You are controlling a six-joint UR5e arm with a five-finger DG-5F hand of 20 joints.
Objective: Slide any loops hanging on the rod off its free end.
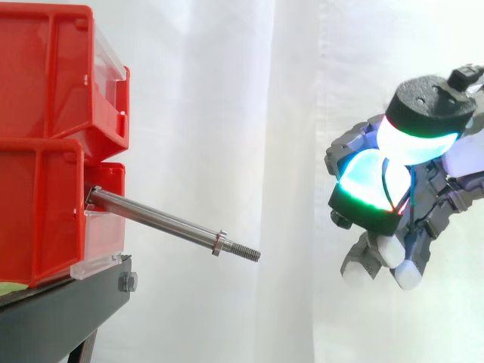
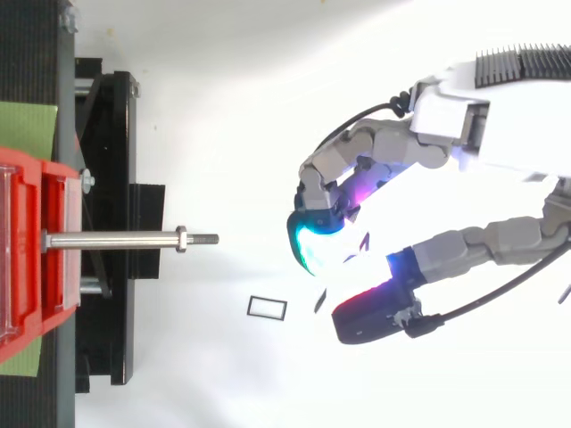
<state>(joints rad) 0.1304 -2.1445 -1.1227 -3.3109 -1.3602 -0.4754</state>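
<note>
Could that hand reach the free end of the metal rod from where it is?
Probably yes: the hand sits out beyond the threaded end of the rod, apart from it, with open space between them.

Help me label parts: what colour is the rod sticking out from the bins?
The rod is shiny silver metal, clearest in the side view.

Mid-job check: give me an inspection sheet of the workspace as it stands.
Surface: black stand carries stacked red bins.
Job's things: rod bare, no loops on it; small dark loop off it, between its free end and the hand.
Clutter: green sheet under the bins.
Hand: beyond the rod's free end, apart from it.
Cables: black ones along the hand's fingers.
Surroundings: white curtain.
</note>
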